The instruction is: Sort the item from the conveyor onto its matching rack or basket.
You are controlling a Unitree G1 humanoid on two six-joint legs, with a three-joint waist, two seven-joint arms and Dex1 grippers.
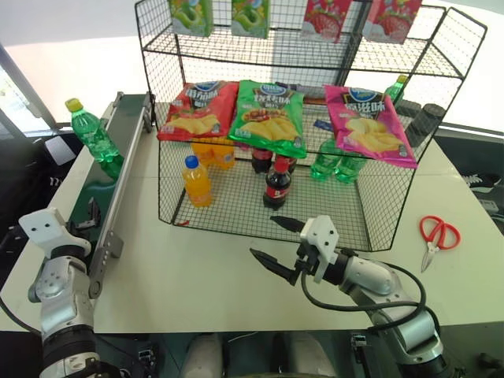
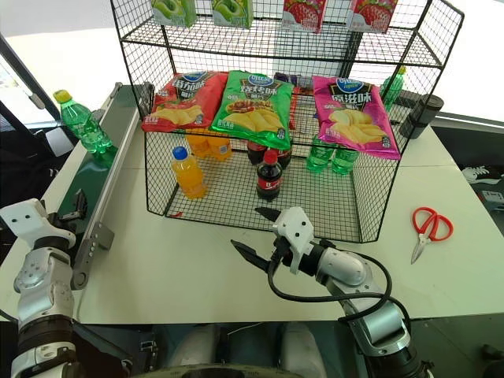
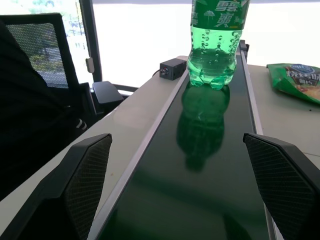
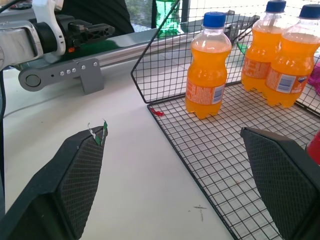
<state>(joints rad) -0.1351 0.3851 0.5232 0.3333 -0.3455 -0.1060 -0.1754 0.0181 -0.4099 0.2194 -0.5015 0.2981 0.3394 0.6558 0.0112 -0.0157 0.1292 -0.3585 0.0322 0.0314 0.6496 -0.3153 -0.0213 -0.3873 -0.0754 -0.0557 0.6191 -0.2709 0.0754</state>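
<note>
The item, a clear-green soda bottle (image 1: 92,134) with a yellow cap, stands upright on the conveyor (image 1: 101,187), a dark green belt along the table's left side. In the left wrist view the bottle (image 3: 216,47) is straight ahead, farther up the belt. My left gripper (image 3: 176,138) is open over the belt's near end and holds nothing. My right gripper (image 1: 264,236) is open and empty above the white table, just before the front wall of the black wire rack (image 1: 379,211). It points left toward the conveyor.
The rack's basket holds orange bottles (image 1: 197,182), cola bottles (image 1: 277,186) and green bottles (image 1: 334,166). Chip bags (image 1: 268,116) lie on the tier above. Red-handled scissors (image 1: 438,235) lie on the table to the right. A black chair (image 3: 42,42) stands beyond the table's left edge.
</note>
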